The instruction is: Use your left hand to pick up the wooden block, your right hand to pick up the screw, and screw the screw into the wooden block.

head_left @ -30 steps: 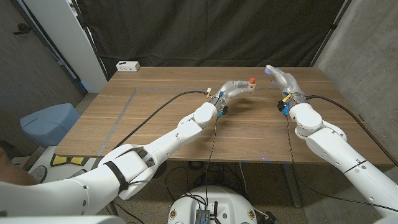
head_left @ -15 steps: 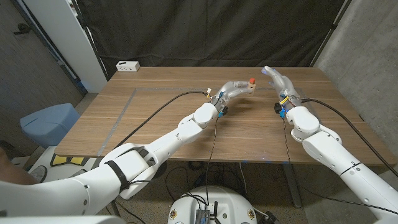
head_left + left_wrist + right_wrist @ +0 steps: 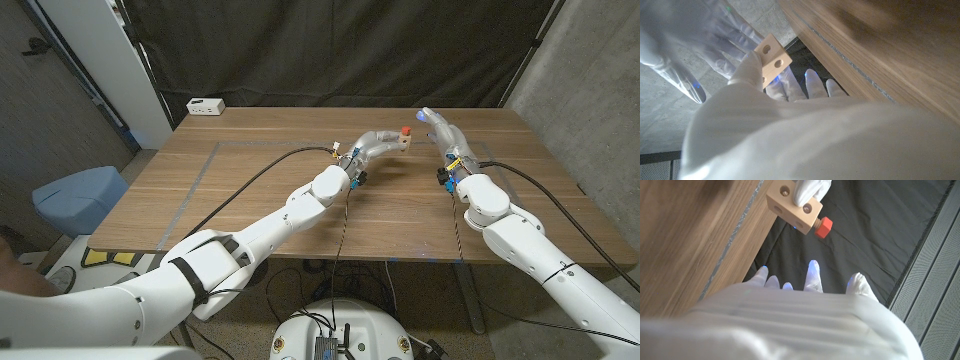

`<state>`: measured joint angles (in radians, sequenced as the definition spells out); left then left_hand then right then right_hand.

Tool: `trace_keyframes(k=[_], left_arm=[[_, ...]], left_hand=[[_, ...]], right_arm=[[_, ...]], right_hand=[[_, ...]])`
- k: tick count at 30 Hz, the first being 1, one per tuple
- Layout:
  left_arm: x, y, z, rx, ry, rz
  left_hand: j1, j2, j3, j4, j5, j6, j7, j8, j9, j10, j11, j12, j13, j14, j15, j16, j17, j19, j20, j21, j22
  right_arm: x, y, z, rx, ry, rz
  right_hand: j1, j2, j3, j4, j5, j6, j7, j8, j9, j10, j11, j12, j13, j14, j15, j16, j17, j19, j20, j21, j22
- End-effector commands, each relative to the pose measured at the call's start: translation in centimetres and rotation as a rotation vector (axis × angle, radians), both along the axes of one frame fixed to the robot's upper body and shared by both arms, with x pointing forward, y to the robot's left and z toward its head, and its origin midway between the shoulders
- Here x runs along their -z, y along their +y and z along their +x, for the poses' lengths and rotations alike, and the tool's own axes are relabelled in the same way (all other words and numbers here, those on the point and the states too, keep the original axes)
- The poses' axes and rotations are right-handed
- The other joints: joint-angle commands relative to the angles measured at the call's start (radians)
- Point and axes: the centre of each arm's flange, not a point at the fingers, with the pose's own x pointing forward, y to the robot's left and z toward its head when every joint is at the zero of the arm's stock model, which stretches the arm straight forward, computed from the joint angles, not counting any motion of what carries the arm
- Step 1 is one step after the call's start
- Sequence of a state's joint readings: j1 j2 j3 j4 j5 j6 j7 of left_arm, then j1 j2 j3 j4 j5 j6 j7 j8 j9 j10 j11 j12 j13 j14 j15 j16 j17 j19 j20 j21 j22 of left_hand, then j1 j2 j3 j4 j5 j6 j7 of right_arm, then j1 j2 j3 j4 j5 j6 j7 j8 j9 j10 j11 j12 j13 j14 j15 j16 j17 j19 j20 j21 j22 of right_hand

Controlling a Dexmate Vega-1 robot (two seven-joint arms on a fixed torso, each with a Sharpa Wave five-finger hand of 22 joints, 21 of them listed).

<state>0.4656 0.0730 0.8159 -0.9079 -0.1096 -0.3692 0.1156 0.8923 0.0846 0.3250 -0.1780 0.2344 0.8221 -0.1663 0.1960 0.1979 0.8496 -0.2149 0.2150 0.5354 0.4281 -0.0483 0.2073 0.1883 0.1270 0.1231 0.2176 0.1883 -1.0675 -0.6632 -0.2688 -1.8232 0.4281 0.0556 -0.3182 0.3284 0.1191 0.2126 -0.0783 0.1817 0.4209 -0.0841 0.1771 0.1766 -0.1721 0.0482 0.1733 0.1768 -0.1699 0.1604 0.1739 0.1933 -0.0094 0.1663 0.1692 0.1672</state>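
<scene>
We see the left hand (image 3: 378, 143) raised over the far middle of the wooden table (image 3: 250, 190), gripping the wooden block (image 3: 402, 141) at its fingertips. In the right wrist view the block (image 3: 793, 205) shows as a pale cube with round holes in its faces, pinched by white fingers (image 3: 810, 189) of the left hand, and the screw (image 3: 823, 227), with its red head, sticks out of one face of the block. In the head view the red head (image 3: 406, 129) sits on top of the block. In the left wrist view the block (image 3: 771, 59) is held past the back of the left hand (image 3: 790, 130), with two holes facing the camera.

The right hand (image 3: 444, 132) is just beside the block, on its right, apart from it. Its fingers are spread and hold nothing; in the left wrist view we see the right hand (image 3: 695, 45) beyond the block with its fingers fanned out. In the right wrist view its fingertips (image 3: 812, 272) point toward the block without touching it.

A white power strip (image 3: 205, 106) lies at the far left corner of the table.
</scene>
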Motion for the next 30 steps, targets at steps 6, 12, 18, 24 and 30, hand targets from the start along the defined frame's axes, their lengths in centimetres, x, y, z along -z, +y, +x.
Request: trace_keyframes(k=[6,12,18,24,30], left_arm=[[0.2,0.0,0.1,-0.001,0.008,-0.001],[0.3,0.0,0.2,-0.006,0.012,-0.005],[0.4,0.1,0.3,-0.008,0.017,-0.007],[0.5,0.0,0.4,-0.011,0.021,-0.006],[0.4,-0.1,0.4,-0.011,0.019,-0.005]], left_hand=[[0.006,0.006,0.03,0.023,0.003,0.032,0.0,0.008,0.003,0.012,-0.001,0.008,0.004,0.008,-0.048,0.007,0.002,-0.003,-0.004,0.003,0.005],[0.006,0.007,0.031,0.023,0.003,0.032,0.001,0.008,0.003,0.011,-0.001,0.008,0.004,0.008,-0.047,0.007,0.002,-0.004,-0.003,0.003,0.005],[0.007,0.006,0.031,0.022,0.003,0.033,-0.001,0.008,0.003,0.011,0.0,0.008,0.004,0.009,-0.049,0.007,0.002,-0.004,-0.004,0.003,0.005],[0.007,0.007,0.031,0.022,0.003,0.032,0.0,0.007,0.003,0.011,0.0,0.007,0.004,0.009,-0.048,0.007,0.002,-0.004,-0.004,0.003,0.005],[0.008,0.006,0.031,0.021,0.003,0.033,-0.002,0.008,0.003,0.011,0.0,0.008,0.004,0.008,-0.048,0.007,0.002,-0.004,-0.004,0.003,0.005]], right_arm=[[1.0,0.5,0.3,-0.013,0.025,-0.004],[1.4,0.6,0.1,0.005,0.034,0.001],[1.8,0.6,0.0,0.012,0.037,0.01],[2.0,0.5,-0.1,0.019,0.04,0.016],[2.2,0.6,-0.1,0.017,0.044,0.016]], right_hand=[[-0.018,0.002,-0.001,0.006,0.002,0.025,0.005,0.011,0.002,-0.073,-0.011,0.0,0.003,-0.118,-0.01,0.008,0.004,-0.009,0.001,0.01,0.003],[-0.022,0.004,-0.001,0.007,0.002,0.015,-0.002,0.006,0.002,-0.078,-0.012,0.001,0.003,-0.12,-0.012,0.01,0.004,-0.009,0.0,0.011,0.004],[-0.025,0.005,0.0,0.005,0.003,0.047,0.001,0.017,0.003,-0.073,-0.01,0.008,0.003,-0.114,-0.012,0.016,0.003,-0.001,0.0,0.017,0.004],[-0.027,0.006,0.002,0.003,0.003,0.075,0.014,0.026,0.004,-0.07,-0.009,0.011,0.003,-0.109,-0.012,0.02,0.002,0.007,-0.002,0.021,0.003],[-0.029,0.006,0.003,0.001,0.004,0.106,0.021,0.034,0.006,-0.064,-0.008,0.015,0.003,-0.104,-0.012,0.022,0.002,0.014,-0.001,0.023,0.003]])
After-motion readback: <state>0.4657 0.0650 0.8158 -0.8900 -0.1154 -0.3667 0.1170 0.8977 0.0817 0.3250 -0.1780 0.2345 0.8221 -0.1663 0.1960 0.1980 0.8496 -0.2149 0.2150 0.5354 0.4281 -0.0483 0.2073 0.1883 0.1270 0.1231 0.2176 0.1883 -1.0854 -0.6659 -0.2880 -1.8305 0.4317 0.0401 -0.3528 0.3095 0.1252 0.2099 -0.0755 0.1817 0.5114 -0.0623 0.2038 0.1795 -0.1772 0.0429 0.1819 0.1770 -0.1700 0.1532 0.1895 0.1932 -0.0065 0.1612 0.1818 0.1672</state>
